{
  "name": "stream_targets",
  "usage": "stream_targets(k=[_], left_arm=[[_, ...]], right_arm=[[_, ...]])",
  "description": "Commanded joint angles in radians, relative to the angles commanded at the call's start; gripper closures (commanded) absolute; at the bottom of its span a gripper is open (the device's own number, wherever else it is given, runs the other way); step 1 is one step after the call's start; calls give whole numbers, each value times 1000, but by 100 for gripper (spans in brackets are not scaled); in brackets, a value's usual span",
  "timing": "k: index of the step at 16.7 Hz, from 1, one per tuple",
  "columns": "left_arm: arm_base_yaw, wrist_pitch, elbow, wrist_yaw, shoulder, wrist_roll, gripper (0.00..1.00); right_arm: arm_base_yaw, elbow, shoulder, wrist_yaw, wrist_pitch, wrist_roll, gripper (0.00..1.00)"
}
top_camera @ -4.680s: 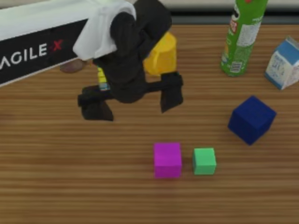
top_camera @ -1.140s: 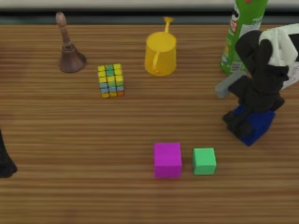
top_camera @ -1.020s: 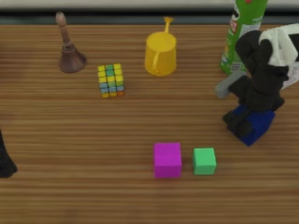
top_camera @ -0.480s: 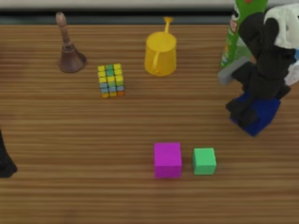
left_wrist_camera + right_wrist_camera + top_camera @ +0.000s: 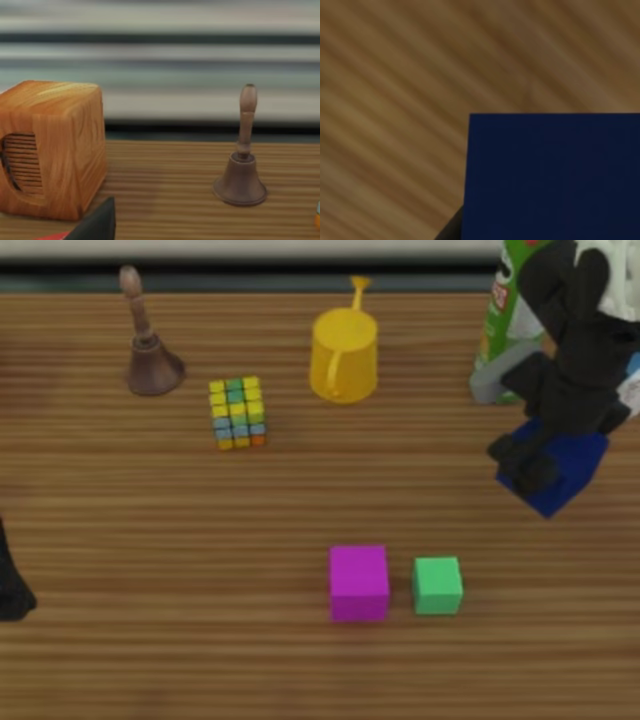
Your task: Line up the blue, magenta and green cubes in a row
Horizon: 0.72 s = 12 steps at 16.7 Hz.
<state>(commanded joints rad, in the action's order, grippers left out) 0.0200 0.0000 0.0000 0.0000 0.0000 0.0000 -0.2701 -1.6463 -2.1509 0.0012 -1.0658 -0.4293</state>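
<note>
My right gripper (image 5: 556, 455) is shut on the large blue cube (image 5: 568, 475) at the right side of the table and holds it slightly off the wood. In the right wrist view the blue cube (image 5: 555, 175) fills the lower right, with a dark fingertip (image 5: 451, 231) against its edge. The magenta cube (image 5: 358, 582) and the small green cube (image 5: 437, 585) sit side by side near the table's front middle, a narrow gap between them. My left gripper (image 5: 12, 590) is parked at the table's left edge, with one finger (image 5: 97, 225) showing far off to the side.
A brown bell (image 5: 150, 360), a multicoloured puzzle cube (image 5: 237, 412) and a yellow watering can (image 5: 343, 355) stand along the back. A green can (image 5: 508, 315) rises just behind my right arm. A wooden box (image 5: 50, 150) shows in the left wrist view.
My right gripper has lifted the blue cube and carried it slightly right and toward the back. The magenta and green cubes have not moved. The left arm has withdrawn to the left edge.
</note>
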Motion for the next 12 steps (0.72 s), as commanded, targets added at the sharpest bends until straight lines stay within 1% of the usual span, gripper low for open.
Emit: stream_targets(k=[3,5,8,12], left_arm=[[0,0,0,0,0,0,0],[0,0,0,0,0,0,0],[0,0,0,0,0,0,0],[0,0,0,0,0,0,0]], right_arm=[[-39,-57,-32,1,-26,65,100],[-89,-132,-75,2,-61,161,100],[-189,-274,-157,3,-132,368,100],[-351,-484,-277,4,-244,729,100]])
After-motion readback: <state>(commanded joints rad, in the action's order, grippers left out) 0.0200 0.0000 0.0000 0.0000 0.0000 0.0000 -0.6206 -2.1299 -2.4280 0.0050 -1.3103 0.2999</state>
